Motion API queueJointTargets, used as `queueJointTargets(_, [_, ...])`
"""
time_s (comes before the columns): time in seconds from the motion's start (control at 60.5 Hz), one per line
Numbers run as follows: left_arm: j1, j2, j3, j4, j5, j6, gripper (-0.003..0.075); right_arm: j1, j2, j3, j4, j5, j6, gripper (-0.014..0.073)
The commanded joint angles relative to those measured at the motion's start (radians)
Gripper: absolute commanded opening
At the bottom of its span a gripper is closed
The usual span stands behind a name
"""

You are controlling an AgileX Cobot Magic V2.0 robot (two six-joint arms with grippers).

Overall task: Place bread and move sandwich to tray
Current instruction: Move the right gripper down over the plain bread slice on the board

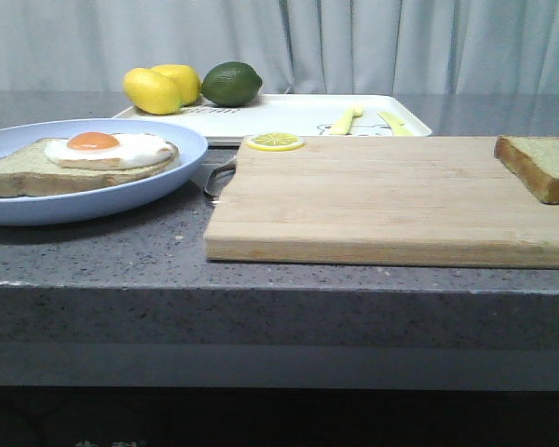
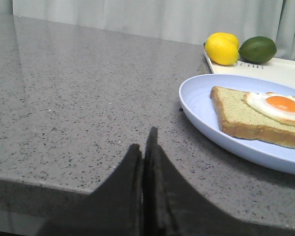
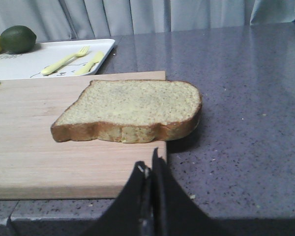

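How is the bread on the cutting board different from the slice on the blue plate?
The bread is bare; the plate slice carries a fried egg. The bread lies on the wooden board, its corner overhanging the edge; the other lies inside the plate. Both are thick, tan and brown-crusted.

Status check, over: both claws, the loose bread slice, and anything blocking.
Left claw shut, empty. Right claw shut, empty. Bread on cutting board, untouched; egg slice on blue plate. Nothing blocking.

closed left gripper (image 2: 143, 147) over counter (image 2: 78, 98), sandwich (image 2: 258, 115) on blue plate (image 2: 201, 105)
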Motion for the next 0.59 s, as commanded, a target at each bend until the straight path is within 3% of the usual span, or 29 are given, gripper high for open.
queueJointTargets(0.0, [0.002,-0.020,-0.001,-0.008,-0.082,0.000,-0.0020,-0.006,-0.017,-0.004,0.002,-0.075,-0.002,-0.0061])
queueJointTargets(0.462, [0.002,-0.020,-0.001,-0.005,-0.082,0.000,-0.0020,-0.006,-0.017,-0.004,0.002,-0.075,-0.002,-0.0061])
queueJointTargets(0.578, [0.002,-0.020,-0.001,0.139,-0.077,0.002,-0.0020,-0.006,-0.017,-0.004,0.002,-0.075,-0.002,-0.0061])
